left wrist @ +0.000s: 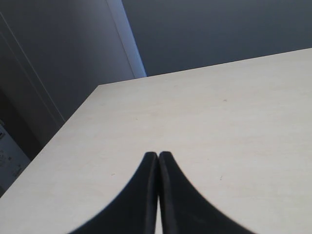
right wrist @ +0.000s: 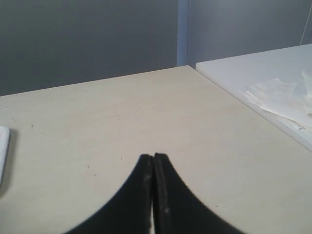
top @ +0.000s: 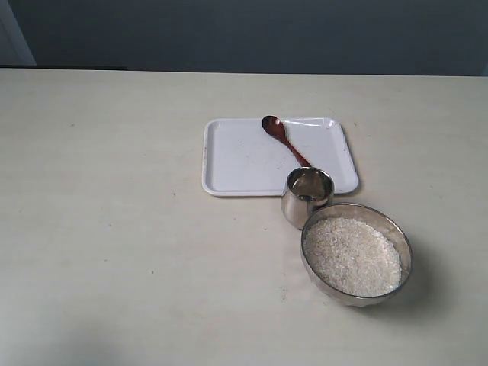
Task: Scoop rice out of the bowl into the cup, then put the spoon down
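The dark wooden spoon [top: 284, 139] lies on a white rectangular tray [top: 229, 160], its handle running toward the small steel cup [top: 307, 197], which stands just in front of the tray. The wide steel bowl [top: 357, 254] sits right of and nearer than the cup, filled with white rice [top: 352, 256]. Neither arm shows in the exterior view. My left gripper [left wrist: 158, 155] is shut with nothing in it, over bare tabletop. My right gripper [right wrist: 153, 157] is also shut and holds nothing, above bare table.
The beige table [top: 114, 229] spreads wide on the left and front. In the right wrist view a white edge [right wrist: 3, 151] shows beside the gripper, and a second white surface with crumpled paper [right wrist: 285, 100] adjoins the table.
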